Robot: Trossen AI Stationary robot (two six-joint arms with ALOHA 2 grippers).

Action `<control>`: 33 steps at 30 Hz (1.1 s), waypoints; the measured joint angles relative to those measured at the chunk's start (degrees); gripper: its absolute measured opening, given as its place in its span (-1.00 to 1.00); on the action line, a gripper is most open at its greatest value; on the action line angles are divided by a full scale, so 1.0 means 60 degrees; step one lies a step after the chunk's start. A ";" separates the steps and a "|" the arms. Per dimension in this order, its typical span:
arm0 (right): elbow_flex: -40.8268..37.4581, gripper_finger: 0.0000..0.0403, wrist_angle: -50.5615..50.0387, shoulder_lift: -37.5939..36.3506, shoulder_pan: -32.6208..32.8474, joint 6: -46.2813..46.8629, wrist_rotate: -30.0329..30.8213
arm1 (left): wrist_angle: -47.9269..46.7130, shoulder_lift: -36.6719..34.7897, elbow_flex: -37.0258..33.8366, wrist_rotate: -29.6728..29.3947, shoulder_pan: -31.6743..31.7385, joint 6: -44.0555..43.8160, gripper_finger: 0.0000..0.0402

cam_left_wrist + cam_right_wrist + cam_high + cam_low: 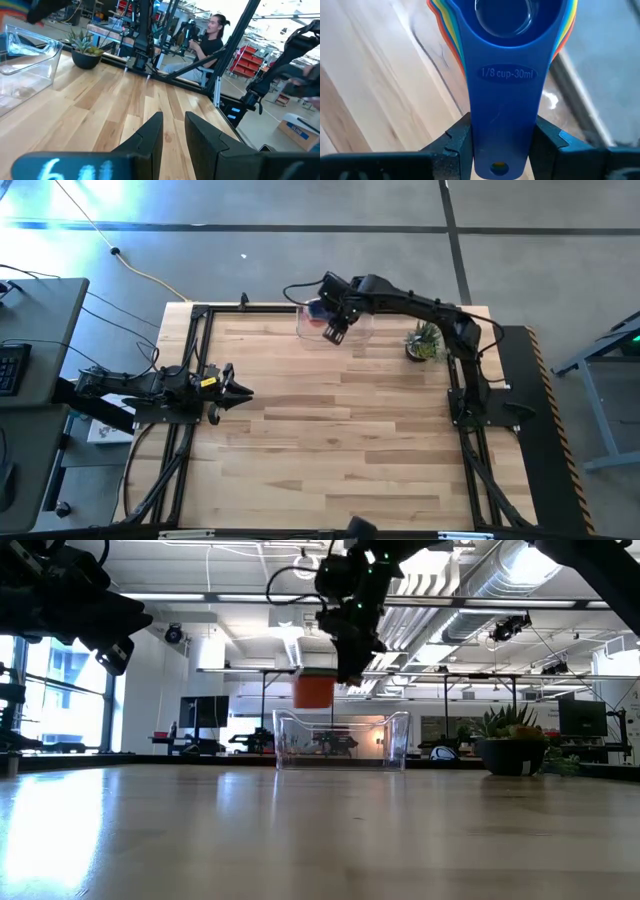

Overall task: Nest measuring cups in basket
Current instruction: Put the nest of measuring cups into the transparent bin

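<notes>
From above, we see the right gripper point(334, 330) reaching over the far edge of the desk point(330, 440), holding the measuring cups point(318, 312) over the clear basket point(352, 338), which sits at the far side just left of a small potted plant point(425, 342). The left gripper point(238, 392) waits raised at the left edge of the desk, well apart from the work.

At desk level, the stack point(314, 692) hangs above the basket point(342, 741), its orange underside just over the rim and not yet inside. The right gripper point(351, 668) comes down from above; the plant point(511, 743) stands to the right.

In the left wrist view, the left arm's fingers point(150, 137) stand slightly apart with nothing between them. The basket point(30, 55) and plant point(85, 50) lie across the desk, and a seated person point(202, 47) shows in the room beyond.

In the right wrist view, the fingers point(457, 140) are clamped on the flat blue handle of the nested cups point(502, 30), with the coloured rims of the larger cups fanned beneath the blue one, labelled 1/8 cup.

We judge the risk lies in the release. The grip seems to hold mainly the handles, so the lower cups could slip apart, and a drop from this height could let the stack tip, un-nest, or catch the rim.
</notes>
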 joint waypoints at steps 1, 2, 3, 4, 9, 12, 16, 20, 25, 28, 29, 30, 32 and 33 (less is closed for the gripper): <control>-0.0149 -0.39 0.0013 0.0002 -0.0122 0.0002 -0.0154 | 0.0003 -0.0002 0.0000 0.0000 0.0004 0.0000 -0.64; -0.0320 -0.39 0.0058 0.0004 -0.0222 0.0010 -0.0251 | 0.0000 -0.0002 0.0000 0.0000 0.0000 0.0000 -0.64; -0.0520 -0.39 0.0217 0.0004 -0.0308 0.0022 -0.0333 | 0.0001 -0.0001 0.0000 -0.0001 0.0004 0.0000 -0.64; -0.0705 -0.39 0.0427 0.0005 -0.0373 0.0017 -0.0424 | 0.0000 0.0002 0.0000 0.0000 0.0004 0.0000 -0.64; -0.1682 -0.39 0.1602 0.0020 -0.0573 -0.0153 -0.0579 | 0.0001 -0.0002 0.0000 0.0000 0.0004 0.0000 -0.64; -0.2229 -0.39 0.2088 0.0022 -0.0781 -0.0175 -0.0957 | 0.0000 0.0002 0.0000 0.0000 0.0000 0.0000 -0.64; -0.2931 -0.39 0.2787 0.0022 -0.1011 -0.0221 -0.0973 | 0.0000 -0.0002 0.0000 0.0000 0.0004 0.0000 -0.64; -0.3472 -0.39 0.3552 0.0025 -0.1117 -0.0174 -0.1195 | 0.0000 0.0002 0.0000 -0.0003 0.0004 0.0000 -0.64; -0.3809 -0.39 0.3676 0.0025 -0.1117 0.0058 -0.1106 | 0.0004 0.0001 0.0000 -0.0004 0.0004 0.0000 -0.64; -0.3962 -0.39 0.3665 0.0025 -0.1121 0.0081 -0.1078 | 0.0004 0.0000 0.0000 -0.0002 0.0004 0.0000 -0.64; -0.4006 -0.39 0.3676 0.0025 -0.1121 0.0115 -0.1079 | 0.0002 0.0001 0.0000 -0.0004 0.0002 0.0000 -0.64; -0.4047 -0.39 0.3712 0.0025 -0.1121 0.0219 -0.1090 | 0.0000 -0.0002 0.0000 0.0000 0.0003 0.0000 -0.64; -0.4072 -0.39 0.3710 0.0025 -0.1121 0.0288 -0.1115 | 0.0000 -0.0002 0.0000 -0.0003 0.0003 0.0000 -0.64; -0.4074 -0.35 0.3683 0.0025 -0.1121 0.0281 -0.1116 | 0.0003 0.0002 0.0000 -0.0004 0.0001 0.0000 -0.64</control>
